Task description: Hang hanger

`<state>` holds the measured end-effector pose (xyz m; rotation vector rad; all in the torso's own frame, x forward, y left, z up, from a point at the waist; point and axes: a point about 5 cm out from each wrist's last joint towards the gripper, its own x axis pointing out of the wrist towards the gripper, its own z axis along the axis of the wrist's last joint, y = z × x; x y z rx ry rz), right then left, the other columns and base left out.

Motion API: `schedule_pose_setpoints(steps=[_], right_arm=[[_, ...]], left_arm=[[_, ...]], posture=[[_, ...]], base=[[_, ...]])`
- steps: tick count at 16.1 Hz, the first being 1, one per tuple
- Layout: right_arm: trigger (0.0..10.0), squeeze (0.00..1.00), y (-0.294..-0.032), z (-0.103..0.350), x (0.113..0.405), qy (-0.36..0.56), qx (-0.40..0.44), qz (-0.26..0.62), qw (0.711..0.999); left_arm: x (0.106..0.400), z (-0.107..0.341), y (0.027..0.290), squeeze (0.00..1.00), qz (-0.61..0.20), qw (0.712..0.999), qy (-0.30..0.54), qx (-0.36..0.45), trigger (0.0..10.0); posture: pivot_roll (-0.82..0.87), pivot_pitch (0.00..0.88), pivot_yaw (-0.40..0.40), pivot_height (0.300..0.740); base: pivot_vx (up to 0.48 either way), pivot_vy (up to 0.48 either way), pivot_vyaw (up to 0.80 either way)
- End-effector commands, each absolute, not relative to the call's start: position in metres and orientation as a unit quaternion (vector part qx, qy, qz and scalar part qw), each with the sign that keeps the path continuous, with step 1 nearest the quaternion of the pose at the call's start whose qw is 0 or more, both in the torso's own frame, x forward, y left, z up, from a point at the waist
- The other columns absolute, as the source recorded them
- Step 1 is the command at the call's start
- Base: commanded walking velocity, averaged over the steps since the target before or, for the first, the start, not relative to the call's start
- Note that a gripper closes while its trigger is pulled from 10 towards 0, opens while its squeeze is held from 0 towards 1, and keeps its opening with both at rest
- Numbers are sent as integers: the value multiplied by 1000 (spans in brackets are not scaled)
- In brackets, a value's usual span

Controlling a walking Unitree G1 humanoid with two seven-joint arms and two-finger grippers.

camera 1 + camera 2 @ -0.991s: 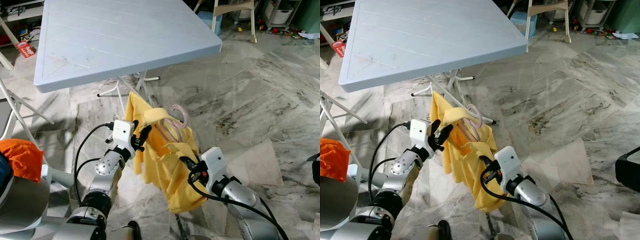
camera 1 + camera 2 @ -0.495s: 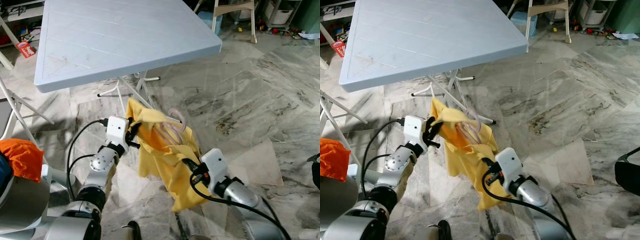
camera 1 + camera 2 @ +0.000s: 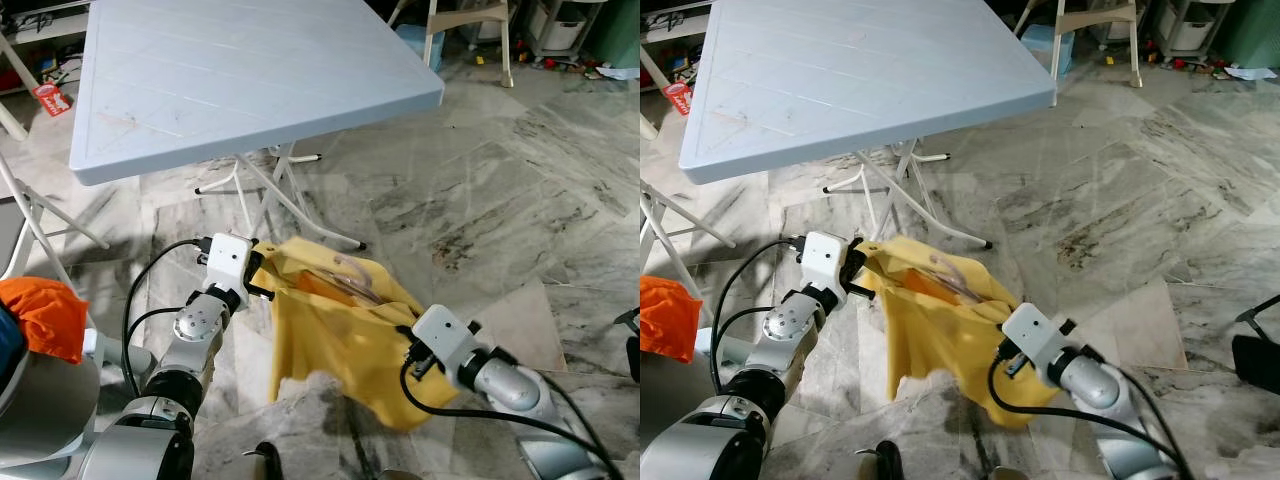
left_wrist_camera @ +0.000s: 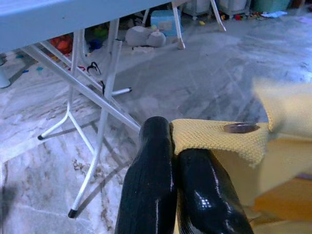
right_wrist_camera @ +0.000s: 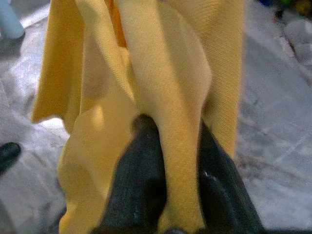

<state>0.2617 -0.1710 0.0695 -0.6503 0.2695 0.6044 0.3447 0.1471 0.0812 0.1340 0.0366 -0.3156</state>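
Stretched wider now, yellow shirt (image 3: 340, 330) lies roughly crosswise.

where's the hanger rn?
In the eye views the pink hanger lies inside the yellow shirt, which is stretched between the left gripper and right gripper, high over the marble floor before the white folding table.

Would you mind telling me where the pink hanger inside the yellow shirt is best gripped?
Probably at its hook, coming from above on the table side: it lies exposed in the neck opening, while the yellow shirt covers the rest. Both claws, left and right, are clamped on the fabric.
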Motion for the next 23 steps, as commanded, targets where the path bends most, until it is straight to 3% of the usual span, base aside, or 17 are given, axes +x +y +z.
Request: schedule_pose_setpoints(steps=[1,2,6,11,12,14,15,16,17,18,23], right_arm=[[10000,0,-197,54,255,184,-368,260,874],[10000,0,-208,52,254,196,-412,257,852],[10000,0,-219,61,249,193,-430,280,836],[10000,0,-236,87,239,186,-398,327,837],[10000,0,-235,95,238,175,-350,337,856],[10000,0,-235,99,239,170,-341,338,861],[10000,0,-232,102,243,157,-336,333,867],[10000,0,-223,102,245,147,-328,340,869],[10000,0,-219,100,245,144,-325,347,868],[10000,0,-213,98,244,144,-316,356,868],[10000,0,-201,85,248,161,-335,352,859]], left_arm=[[349,89,170,0,-108,991,10,73,0],[349,87,170,0,-110,990,14,86,0],[345,79,180,0,-94,989,40,110,0],[342,72,193,0,-64,985,64,147,0],[339,68,189,0,-71,984,69,149,0],[338,65,187,0,-75,983,73,148,0],[336,62,181,0,-85,984,76,136,3451],[334,59,173,706,-95,984,72,129,10000],[334,60,171,914,-95,984,70,130,10000],[335,62,171,1000,-87,986,61,126,10000],[349,93,163,1000,-83,984,-23,154,10000]], posture=[[-127,178,61,740],[-126,179,60,740],[-129,185,63,740],[-135,187,63,740],[-138,186,58,740],[-139,184,54,740],[-139,184,54,740],[-136,181,48,740],[-136,181,48,740],[-136,181,48,740],[-131,180,42,740]], base=[[0,0,0],[0,0,0],[0,0,0],[0,0,0],[0,0,0],[0,0,0],[0,0,0],[0,0,0],[0,0,0],[0,0,0],[0,0,0]])
